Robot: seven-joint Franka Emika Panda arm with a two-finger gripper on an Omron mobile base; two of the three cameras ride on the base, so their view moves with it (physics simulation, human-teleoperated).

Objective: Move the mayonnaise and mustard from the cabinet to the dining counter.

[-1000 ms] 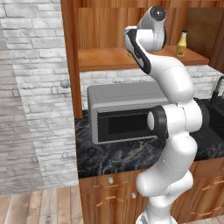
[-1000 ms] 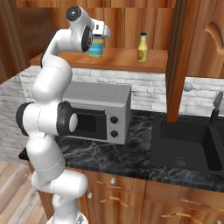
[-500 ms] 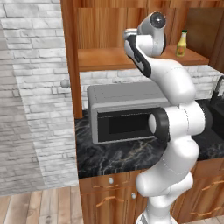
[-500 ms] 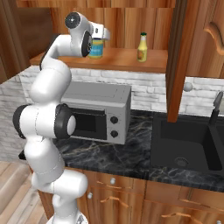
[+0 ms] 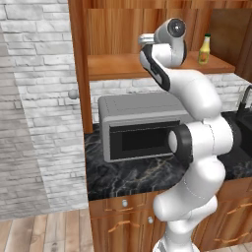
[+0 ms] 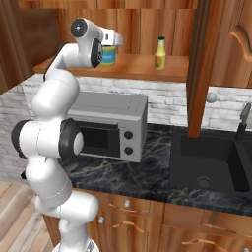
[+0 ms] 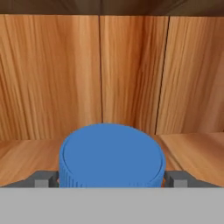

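The white arm has its wrist lower in front of the open reddish-brown cabinet (image 6: 147,29) than a second ago, bringing its gripper (image 7: 112,178) up to the mayonnaise (image 6: 109,55) on the wooden shelf above the microwave (image 6: 110,125). In the hand view, the jar's blue lid (image 7: 112,159) sits between the two grey fingertips (image 7: 43,178), which stand wide, one close to each side; whether they touch it cannot be told. The mustard (image 6: 160,53) stands upright farther right along the shelf, its orange label too small to read.
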